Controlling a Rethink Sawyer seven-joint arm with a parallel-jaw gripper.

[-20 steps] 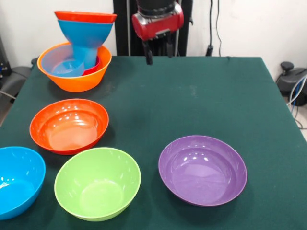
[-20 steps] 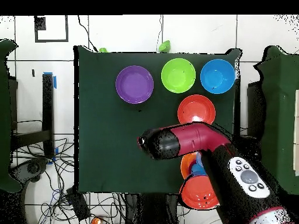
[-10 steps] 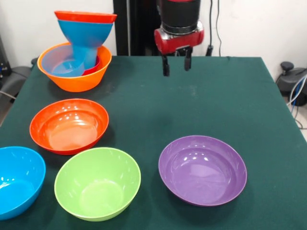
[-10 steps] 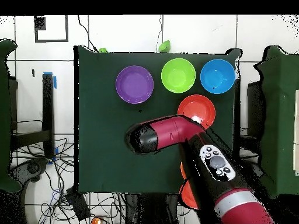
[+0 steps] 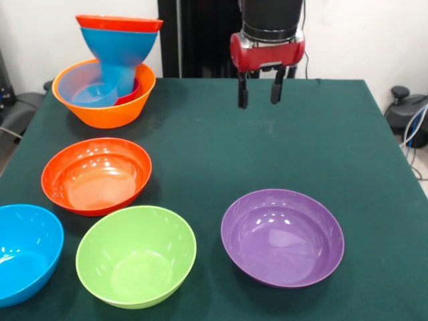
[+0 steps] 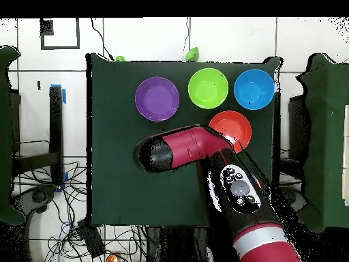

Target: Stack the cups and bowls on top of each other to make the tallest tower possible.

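Note:
My gripper (image 5: 259, 95) hangs open and empty above the table's far middle, well behind the purple bowl (image 5: 282, 235). At the far left an orange bowl (image 5: 107, 110) holds a light-blue cup (image 5: 87, 92), a small red cup (image 5: 132, 93) and a blue stem that carries a blue bowl (image 5: 120, 43) with a red-orange bowl (image 5: 119, 23) on top. Near the front stand another red-orange bowl (image 5: 97, 175), a lime green bowl (image 5: 136, 254) and a blue bowl (image 5: 23, 251). The overhead view shows the purple bowl (image 6: 157, 99), green bowl (image 6: 208, 87) and blue bowl (image 6: 253, 89); the arm (image 6: 198, 147) hides the gripper and the stack.
The green table (image 5: 348, 134) ends close to the purple bowl's front and the blue bowl's left side. Dark chairs and cables stand beyond both side edges. The arm partly covers the red-orange bowl (image 6: 238, 126) from above.
The gripper has swung away from the stack, rightward in the front view, and come slightly lower. It stays open and empty. No bowl or cup has moved.

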